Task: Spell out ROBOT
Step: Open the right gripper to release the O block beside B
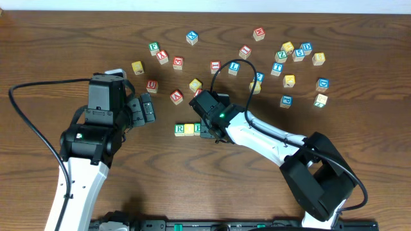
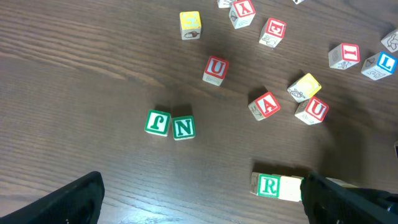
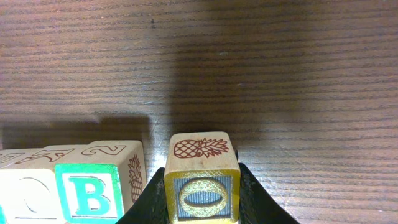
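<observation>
beside b cube (image 3: 92, 194), right gripper (image 3: 202, 204) grips o cube (image 3: 202, 163)

Overhead, the right arm (image 1: 263, 136) and its jaws hide the yellow O cube (image 3: 202, 186). The right wrist view's edge cuts off the pale cube (image 3: 25, 196) beside B.

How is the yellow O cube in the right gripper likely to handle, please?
The yellow O cube looks like rigid wood, so it probably won't deform in the right gripper. Flat faces suggest it will sit, not roll; small, it likely slides if nudged.
</observation>
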Available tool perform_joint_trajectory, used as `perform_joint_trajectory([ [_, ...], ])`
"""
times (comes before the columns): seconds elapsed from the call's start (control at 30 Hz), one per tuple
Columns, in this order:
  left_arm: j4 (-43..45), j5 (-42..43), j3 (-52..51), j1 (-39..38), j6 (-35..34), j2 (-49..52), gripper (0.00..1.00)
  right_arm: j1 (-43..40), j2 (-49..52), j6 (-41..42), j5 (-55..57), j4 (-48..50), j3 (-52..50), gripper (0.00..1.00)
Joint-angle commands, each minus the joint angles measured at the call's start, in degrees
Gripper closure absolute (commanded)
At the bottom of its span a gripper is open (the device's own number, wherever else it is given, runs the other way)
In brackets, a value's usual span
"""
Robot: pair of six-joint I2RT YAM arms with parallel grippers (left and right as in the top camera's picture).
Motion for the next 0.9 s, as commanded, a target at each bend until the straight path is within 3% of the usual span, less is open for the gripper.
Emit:
perform_joint_trajectory([
  [0.0, -0.02, -0.11, 1.11, 0.35, 0.55, 0.02, 0.02, 0.37, 2.45, -0.44, -1.44, -0.13, -0.37, 0.98],
  [0.1, -0.02, -0.11, 1.11, 0.35, 0.55, 0.02, 0.02, 0.37, 2.45, -0.44, -1.44, -0.13, -0.37, 0.83],
  [0.27, -0.02, -0.11, 1.11, 0.35, 0.55, 0.02, 0.02, 0.37, 2.45, -0.44, -1.44, -0.13, -0.37, 0.69],
  [0.57, -0.02, -0.11, 1.11, 0.35, 0.52, 0.02, 0.02, 0.37, 2.43, -0.39, -1.22, -0.50, 0.04, 0.67],
  [0.77, -0.02, -0.13, 1.11, 0.35, 0.55, 0.02, 0.02, 0.37, 2.43, -0.22, 0.07, -1.73, 0.92, 0.57],
  [0.87, -0.02, -0.11, 1.11, 0.35, 0.55, 0.02, 0.02, 0.37, 2.43, -0.22, 0.07, -1.84, 1.11, 0.56],
])
